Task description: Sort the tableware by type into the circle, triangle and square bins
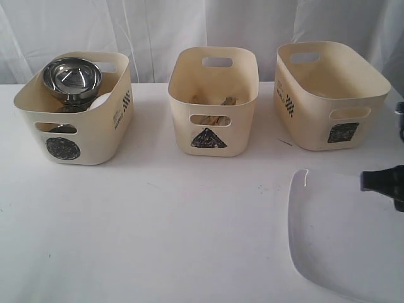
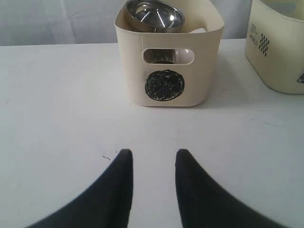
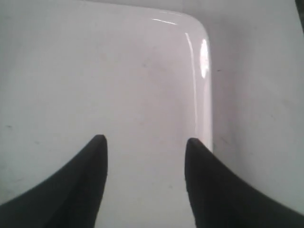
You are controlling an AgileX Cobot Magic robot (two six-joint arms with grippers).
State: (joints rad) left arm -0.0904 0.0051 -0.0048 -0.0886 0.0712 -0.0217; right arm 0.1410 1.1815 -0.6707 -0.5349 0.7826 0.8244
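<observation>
Exterior view: only the right claw (image 1: 384,183) shows, a dark shape reaching in low from the right edge above the far right part of the large white square plate (image 1: 334,240), which lies flat on the table (image 1: 158,240). Beyond this claw stands the square bin (image 1: 331,95). Farther to its left are the triangle bin (image 1: 213,101), with wooden chopsticks (image 1: 218,102) inside, and the circle bin (image 1: 72,117), with a steel bowl (image 1: 71,77) sitting high in it. The left arm is out of sight here.

Left wrist view: the left claw (image 2: 152,154) is held well up and nearly level over bare table, jaws moderately parted and empty. Straight ahead of it, well apart, is the circle bin (image 2: 168,61) with its scribbled circle mark facing the claw and the steel bowl (image 2: 154,14) at its top. The triangle bin (image 2: 278,52) stands off to one side.

Right wrist view: the right claw (image 3: 146,141) points steeply down at the plate (image 3: 118,71), jaws about half open and holding nothing. Both fingertips (image 3: 97,147) are over the plate's surface, one close to its raised rim near a rounded corner. Whether they touch the plate cannot be told.
</observation>
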